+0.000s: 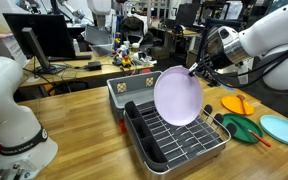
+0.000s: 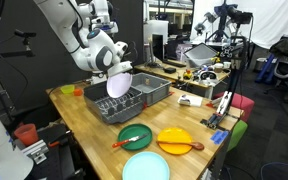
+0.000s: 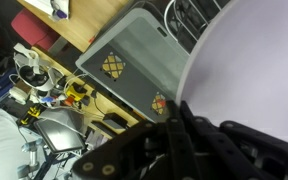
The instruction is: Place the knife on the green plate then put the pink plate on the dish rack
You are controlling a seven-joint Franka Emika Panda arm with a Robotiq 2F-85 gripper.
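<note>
Above dish rack [image 1: 180, 141], hand [image 1: 196, 71] pinching one pink plate [image 1: 178, 96]; one knife [image 2: 125, 141] on green plate [image 2: 143, 131].

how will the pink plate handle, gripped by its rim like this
The pink plate is likely stiff: no sag, pinched at the rim by the gripper. Its smooth face may slip. On edge over the dish rack, it could roll or tip.
</note>
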